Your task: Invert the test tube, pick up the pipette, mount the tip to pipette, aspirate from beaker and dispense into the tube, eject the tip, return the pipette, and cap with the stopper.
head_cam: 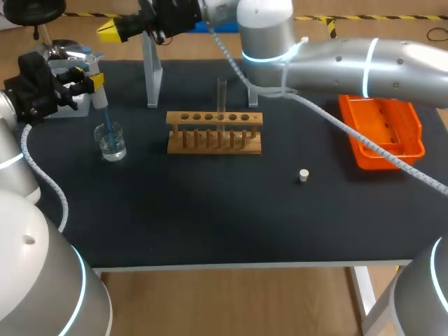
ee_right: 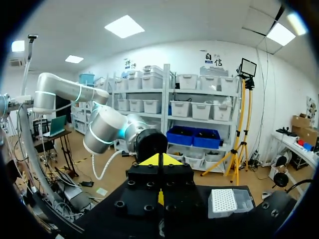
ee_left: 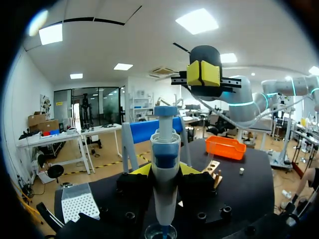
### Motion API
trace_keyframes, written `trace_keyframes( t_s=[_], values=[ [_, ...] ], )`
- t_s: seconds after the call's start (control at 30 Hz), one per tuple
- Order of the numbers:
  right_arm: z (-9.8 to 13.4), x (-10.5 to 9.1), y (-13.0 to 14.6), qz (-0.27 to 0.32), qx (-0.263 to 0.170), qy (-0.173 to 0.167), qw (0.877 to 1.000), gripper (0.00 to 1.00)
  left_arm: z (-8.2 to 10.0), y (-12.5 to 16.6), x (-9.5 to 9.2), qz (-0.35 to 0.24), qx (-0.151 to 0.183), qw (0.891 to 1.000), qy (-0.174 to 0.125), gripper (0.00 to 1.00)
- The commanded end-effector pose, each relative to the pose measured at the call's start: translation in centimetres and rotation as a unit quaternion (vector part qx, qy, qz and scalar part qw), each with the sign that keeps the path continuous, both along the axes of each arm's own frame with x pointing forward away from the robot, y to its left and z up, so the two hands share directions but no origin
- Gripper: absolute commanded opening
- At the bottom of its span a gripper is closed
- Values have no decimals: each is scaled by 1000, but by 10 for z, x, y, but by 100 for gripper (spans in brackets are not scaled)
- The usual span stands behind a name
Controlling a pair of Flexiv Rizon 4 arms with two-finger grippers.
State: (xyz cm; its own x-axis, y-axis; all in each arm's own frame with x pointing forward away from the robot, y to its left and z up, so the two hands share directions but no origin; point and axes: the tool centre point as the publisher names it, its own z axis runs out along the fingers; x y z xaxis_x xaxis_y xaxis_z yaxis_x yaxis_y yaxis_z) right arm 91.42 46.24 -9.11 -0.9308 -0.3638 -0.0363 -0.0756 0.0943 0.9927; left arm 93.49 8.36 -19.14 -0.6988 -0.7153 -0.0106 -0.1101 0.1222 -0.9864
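**Pipette tip down in the beaker: where the draw could fail**

Pipette point(ee_left: 165, 149) body fills the near part of the left wrist view. The left gripper point(ee_left: 165, 172) is clamped on it, one yellow tip on each side. Below the fingers, the blue tip point(head_cam: 106, 119) reaches down into the beaker point(head_cam: 111, 143), which stands at the left of the table with clear liquid in it. How deep the tip sits I cannot tell.

The right gripper point(head_cam: 112, 30) hangs farther back and higher, apart from the pipette's top. Its fingers are pressed together on nothing.

To the right of the beaker, the test tube point(head_cam: 221, 98) stands upright in the wooden rack point(head_cam: 214, 133). The stopper point(head_cam: 304, 176) lies alone on the mat nearer and further right. The orange tray point(head_cam: 348, 126) sits at the right edge.

The risks, as I judge them:
- The beaker looks light, so a sideways nudge from the tip could slide it or tip it over.
- A tip too shallow would draw air, and one jammed on the bottom would draw little.
- If the right gripper presses the plunger off-centre, the pipette may shift in the left grip.
- On the way to the tube, drops may fall, or the tip may clip the narrow mouth.
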Motion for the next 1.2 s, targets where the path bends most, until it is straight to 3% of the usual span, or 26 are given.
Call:
trace_keyframes(
  t_s=[0.03, 0.63, 1.2],
  values=[
    [-2, 4, 14, 34, 4, 5, 999, 0, -1, -1, 1, 1, 0, 1000, -1, 0],
    [-13, 9, 36, 25, 38, 32, 998, 0, -1, -1, 1, 1, 0, 1000, -1, 0],
    [-22, 13, 49, 23, 38, 37, 998, 0, -1, -1, 1, 1, 0, 1000, -1, 0]
  ],
)
